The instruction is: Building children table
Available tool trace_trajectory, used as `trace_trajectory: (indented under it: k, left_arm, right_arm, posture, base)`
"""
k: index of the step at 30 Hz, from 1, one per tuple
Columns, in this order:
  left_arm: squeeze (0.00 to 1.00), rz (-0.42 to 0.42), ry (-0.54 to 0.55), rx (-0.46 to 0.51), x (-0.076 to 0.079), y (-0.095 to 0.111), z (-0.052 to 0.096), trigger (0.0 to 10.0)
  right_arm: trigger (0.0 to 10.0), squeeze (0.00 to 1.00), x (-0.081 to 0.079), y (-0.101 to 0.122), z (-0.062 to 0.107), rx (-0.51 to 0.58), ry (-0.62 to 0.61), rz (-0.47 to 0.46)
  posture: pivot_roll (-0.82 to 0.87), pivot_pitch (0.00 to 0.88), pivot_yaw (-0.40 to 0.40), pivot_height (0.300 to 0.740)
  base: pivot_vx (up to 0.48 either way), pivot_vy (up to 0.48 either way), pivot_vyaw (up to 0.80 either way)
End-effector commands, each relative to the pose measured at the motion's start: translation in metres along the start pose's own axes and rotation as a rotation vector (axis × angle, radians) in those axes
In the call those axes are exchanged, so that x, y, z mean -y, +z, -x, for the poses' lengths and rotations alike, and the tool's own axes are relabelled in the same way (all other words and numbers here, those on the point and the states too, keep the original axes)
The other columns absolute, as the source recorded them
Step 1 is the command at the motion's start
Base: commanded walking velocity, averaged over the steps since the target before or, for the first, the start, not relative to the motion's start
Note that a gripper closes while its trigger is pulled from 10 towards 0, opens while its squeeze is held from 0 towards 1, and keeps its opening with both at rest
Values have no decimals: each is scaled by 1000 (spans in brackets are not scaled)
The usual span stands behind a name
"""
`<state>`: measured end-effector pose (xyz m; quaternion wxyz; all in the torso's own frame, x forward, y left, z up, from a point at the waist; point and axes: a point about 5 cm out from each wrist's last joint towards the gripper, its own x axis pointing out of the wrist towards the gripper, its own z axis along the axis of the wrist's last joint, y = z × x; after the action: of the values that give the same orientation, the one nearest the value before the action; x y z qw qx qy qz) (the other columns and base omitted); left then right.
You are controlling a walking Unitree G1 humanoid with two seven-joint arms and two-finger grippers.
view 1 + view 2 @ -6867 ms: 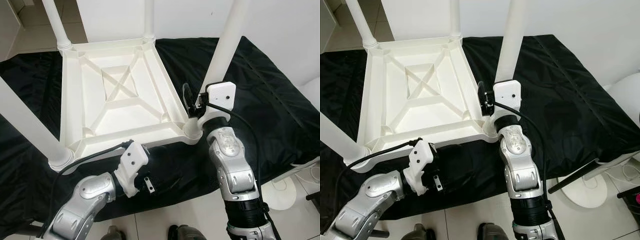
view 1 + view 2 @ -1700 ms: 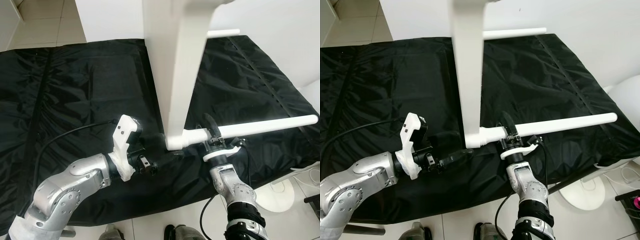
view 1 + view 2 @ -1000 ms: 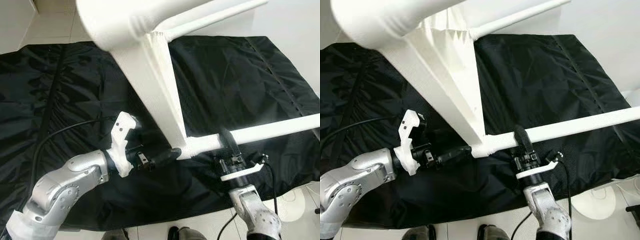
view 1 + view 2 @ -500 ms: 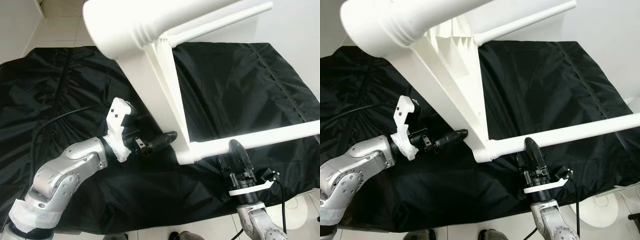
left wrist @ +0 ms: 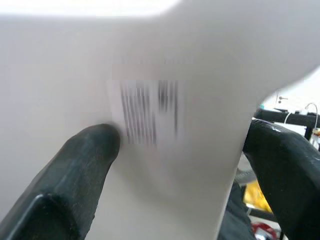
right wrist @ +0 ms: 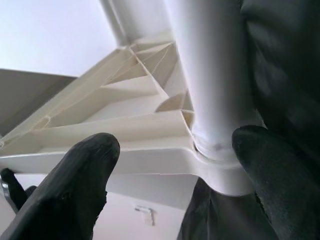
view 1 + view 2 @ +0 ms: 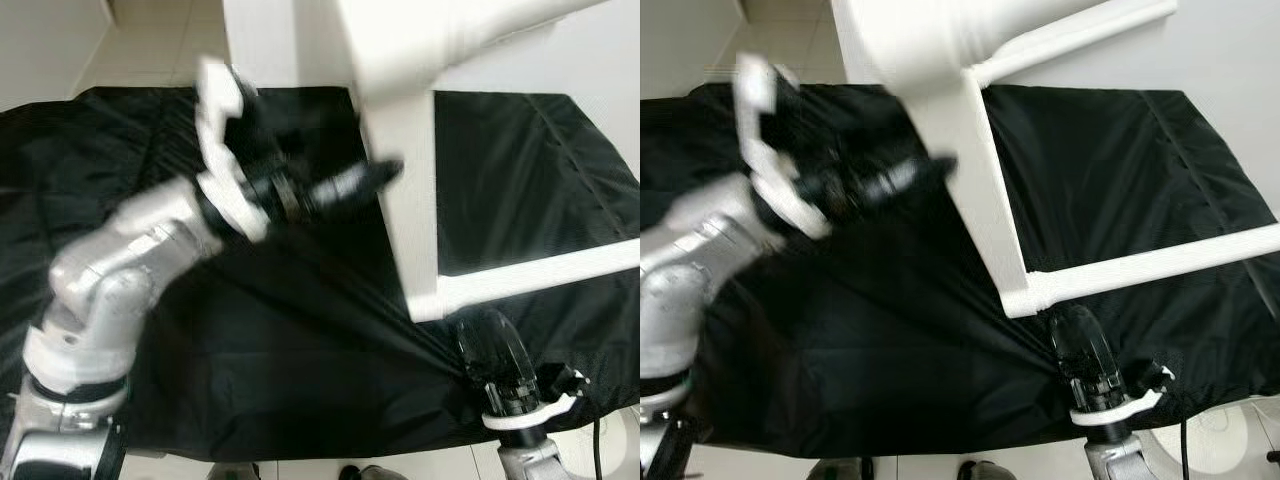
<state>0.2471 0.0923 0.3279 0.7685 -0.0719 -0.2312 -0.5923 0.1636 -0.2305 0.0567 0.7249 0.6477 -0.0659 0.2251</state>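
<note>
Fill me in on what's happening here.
The robot is handling a white plastic children's table, tipped up on edge over a black cloth. The left gripper reaches against the tabletop, blurred by motion. The right gripper sits below the corner where a leg joins, fingers open just short of that leg.

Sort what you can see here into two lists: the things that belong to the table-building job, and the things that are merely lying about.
Belonging to the job:
- white children's table, tipped on its side
- its leg
- left gripper, at the tabletop
- right gripper, just below the leg joint

Lying about:
- black sheet
- tiled floor
</note>
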Motion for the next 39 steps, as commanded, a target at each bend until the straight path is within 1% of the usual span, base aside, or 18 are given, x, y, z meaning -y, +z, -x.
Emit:
trace_trajectory:
  k: [1, 4, 7, 11, 14, 16, 20, 25, 26, 27, 28, 29, 31, 35, 36, 37, 38, 39]
  left_arm:
    - [0, -30, 148, 40, -11, 11, 5, 10000]
    - [0, -37, 140, 40, -12, 12, 4, 10000]
    - [0, -53, 110, 63, -12, 19, -1, 10000]
    - [0, -29, 87, 74, -10, 22, -8, 10000]
    - [0, -10, 57, 83, -5, 20, -12, 10000]
    - [0, 1, 47, 87, -4, 18, -13, 10000]
    - [0, 13, 37, 76, -4, 14, -14, 10000]
    - [0, 20, 29, 73, -5, 14, -15, 10000]
    - [0, 23, 27, 71, -6, 13, -15, 10000]
    - [0, 23, 27, 71, -6, 13, -15, 10000]
    - [0, 29, 21, 69, -6, 13, -16, 10000]
    - [0, 29, 21, 69, -6, 13, -16, 10000]
    - [0, 37, 16, 63, -7, 11, -17, 10000]
    - [0, 43, -4, 57, -5, 10, -18, 10000]
    - [0, 41, -32, 39, -2, 9, -19, 10000]
    - [0, 40, -43, 29, 0, 8, -19, 10000]
    - [0, 40, -43, 29, 0, 8, -19, 10000]
    - [0, 49, -61, 11, 2, 5, -17, 10000]
  right_arm:
    - [10000, 0, 25, -2, 76, 78, -363, -41]
    - [10000, 0, 26, -2, 79, 77, -369, -39]
    - [10000, 0, 27, -6, 85, 28, -374, -14]
    - [10000, 0, 22, -14, 87, -35, -315, 18]
    - [10000, 0, 16, -19, 87, -98, -282, 81]
    - [10000, 0, 13, -22, 90, -99, -278, 86]
    - [10000, 0, 0, -23, 92, -36, -238, 124]
    - [10000, 0, -15, -32, 89, -56, -159, 167]
    - [10000, 0, -22, -34, 85, -60, -121, 183]
    - [10000, 0, -22, -34, 85, -60, -121, 183]
    - [10000, 0, -31, -33, 78, -60, -73, 220]
    - [10000, 0, -31, -33, 78, -60, -73, 220]
    - [10000, 0, -44, -30, 67, -58, 0, 260]
    - [10000, 0, -56, -27, 55, -75, 60, 292]
    - [10000, 0, -67, -24, 42, -86, 110, 316]
    - [10000, 0, -72, -22, 34, -88, 137, 322]
    - [10000, 0, -72, -22, 34, -88, 137, 322]
    - [10000, 0, -81, -21, 22, -83, 173, 336]
  posture:
    - [-17, 160, 28, 740]
    - [-20, 162, 30, 740]
    - [-25, 164, 37, 740]
    - [-29, 165, 44, 740]
    - [-39, 164, 52, 740]
    - [-44, 165, 54, 740]
    - [-64, 172, 72, 740]
    - [-72, 176, 95, 740]
    - [-76, 177, 100, 740]
    - [-76, 177, 100, 740]
    - [-82, 181, 112, 740]
    - [-82, 181, 112, 740]
    - [-84, 181, 120, 740]
    - [-85, 185, 125, 740]
    - [-83, 187, 127, 740]
    - [-83, 189, 128, 740]
    - [-83, 189, 128, 740]
    - [-81, 188, 130, 740]
  base:
    - [0, 0, 0]
    - [0, 0, 0]
    - [0, 0, 0]
    - [0, 0, 0]
    - [0, 0, 0]
    - [0, 0, 0]
    - [0, 0, 0]
    - [0, 0, 0]
    - [0, 0, 0]
    - [0, 0, 0]
    - [0, 0, 0]
    - [0, 0, 0]
    - [0, 0, 0]
    - [0, 0, 0]
    - [0, 0, 0]
    - [0, 0, 0]
    - [0, 0, 0]
    - [0, 0, 0]
